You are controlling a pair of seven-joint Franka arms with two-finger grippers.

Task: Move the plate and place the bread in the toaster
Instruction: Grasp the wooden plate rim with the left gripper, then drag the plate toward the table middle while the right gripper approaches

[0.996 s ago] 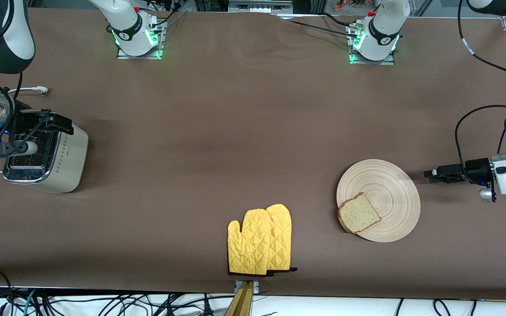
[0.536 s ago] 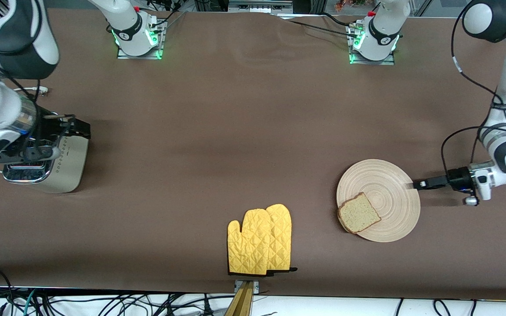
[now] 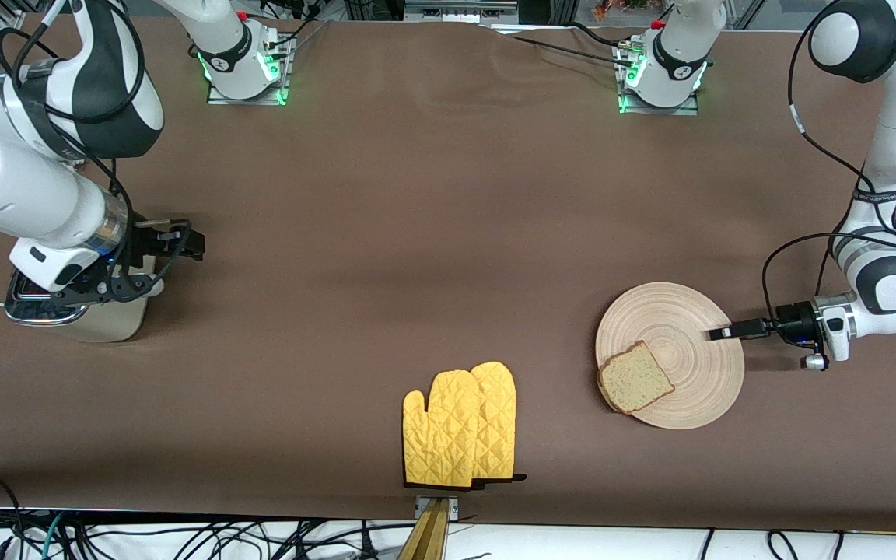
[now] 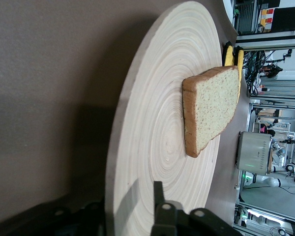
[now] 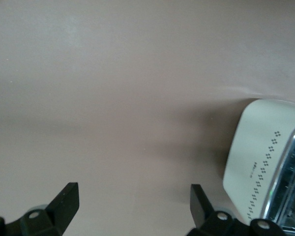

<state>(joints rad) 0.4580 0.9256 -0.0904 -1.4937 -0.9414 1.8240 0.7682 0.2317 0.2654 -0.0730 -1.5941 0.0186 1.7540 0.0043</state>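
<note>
A brown table [image 3: 417, 233] carries everything. The toaster [image 3: 110, 323] stands at the right arm's end of it, mostly hidden under that arm; its dotted cream side [image 5: 258, 162] and chrome top edge show in the right wrist view. Its long axis runs from the robots' side toward the front camera.

The plate [image 3: 689, 373] lies flat toward the left arm's end, well apart from the toaster. The bread [image 3: 635, 381] lies flat on the plate, at the part of its rim that is toward the toaster, one corner hanging just over the edge; its rounded top points out over the rim, toward the oven mitts.

A pair of yellow oven mitts [image 3: 460, 424] lies between plate and toaster, nearer the front camera than either, cuffs toward the camera's table edge.

The left gripper [image 3: 720, 333] is level with the table at the plate's rim, on the side away from the bread, one finger [image 4: 158, 206] over the wood and the rim between the jaws; whether they already pinch it cannot be told. The right gripper [image 3: 176, 241] hovers beside the toaster's top, fingers [image 5: 64, 199] spread wide and empty.
</note>
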